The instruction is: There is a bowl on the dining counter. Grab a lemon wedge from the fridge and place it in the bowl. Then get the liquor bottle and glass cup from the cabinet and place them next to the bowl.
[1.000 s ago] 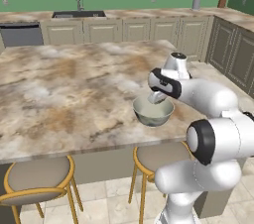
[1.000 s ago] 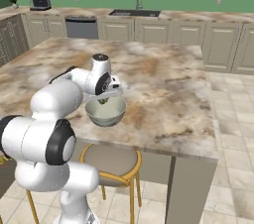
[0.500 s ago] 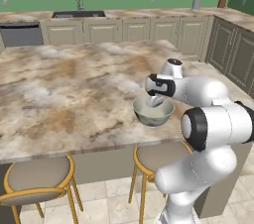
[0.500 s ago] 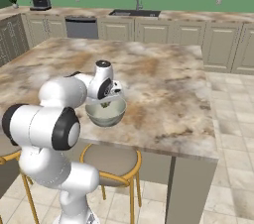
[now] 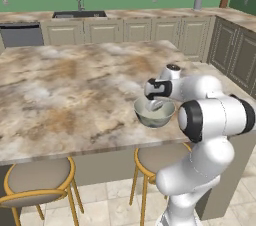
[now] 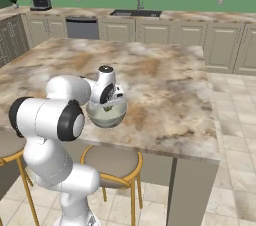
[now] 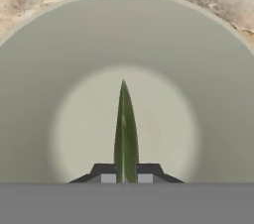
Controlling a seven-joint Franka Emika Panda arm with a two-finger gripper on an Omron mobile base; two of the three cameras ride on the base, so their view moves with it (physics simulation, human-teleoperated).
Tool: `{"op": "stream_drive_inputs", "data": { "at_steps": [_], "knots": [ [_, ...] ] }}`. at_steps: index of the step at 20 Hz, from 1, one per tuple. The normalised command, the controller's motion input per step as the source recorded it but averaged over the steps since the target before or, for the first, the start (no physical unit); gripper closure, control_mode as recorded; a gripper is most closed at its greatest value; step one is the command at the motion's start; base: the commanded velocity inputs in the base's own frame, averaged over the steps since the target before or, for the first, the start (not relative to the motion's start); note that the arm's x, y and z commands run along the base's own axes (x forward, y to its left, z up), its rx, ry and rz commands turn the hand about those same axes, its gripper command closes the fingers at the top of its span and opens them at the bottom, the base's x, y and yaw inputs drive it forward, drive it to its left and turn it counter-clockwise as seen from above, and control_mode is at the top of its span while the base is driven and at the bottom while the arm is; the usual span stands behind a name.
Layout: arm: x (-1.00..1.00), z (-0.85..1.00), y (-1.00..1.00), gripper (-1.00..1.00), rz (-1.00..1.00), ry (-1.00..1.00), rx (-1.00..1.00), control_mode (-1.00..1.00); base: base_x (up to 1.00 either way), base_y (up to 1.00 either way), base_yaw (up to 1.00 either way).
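The white arm folds forward and bends down at the wrist, its gripper (image 7: 124, 176) pointing downward, fingers pinched nearly together.

A grey-green bowl (image 6: 106, 113) was seen standing on the marbled dining counter (image 6: 165, 100), close to its near edge. The gripper (image 6: 107, 106) was lowered into the bowl from above, with something small and dark green between its fingers. A round stool (image 6: 111, 161) was tucked under the counter below.

Bowl (image 5: 154, 114) on counter (image 5: 65, 85) near edge, stools (image 5: 37, 180) below
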Motion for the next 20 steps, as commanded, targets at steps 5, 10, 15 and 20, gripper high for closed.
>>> {"op": "stream_drive_inputs", "data": {
  "at_steps": [5, 10, 15, 20],
  "knots": [
    [0.05, -0.25, 0.0, 1.0, 0.0, 0.0, 0.0, -1.0, 0.0, 0.0, 0.0],
    [0.11, -0.22, 0.0, 1.0, 0.0, 0.0, 0.0, -1.0, 0.0, 0.0, 0.0],
    [0.15, -0.15, 0.0, 1.0, 0.0, 0.0, 0.0, -1.0, 0.0, 0.0, 0.0],
    [0.12, -0.07, 0.0, -1.0, 0.0, 0.0, 0.0, -1.0, 0.0, 0.0, 0.0]
  ]
}}
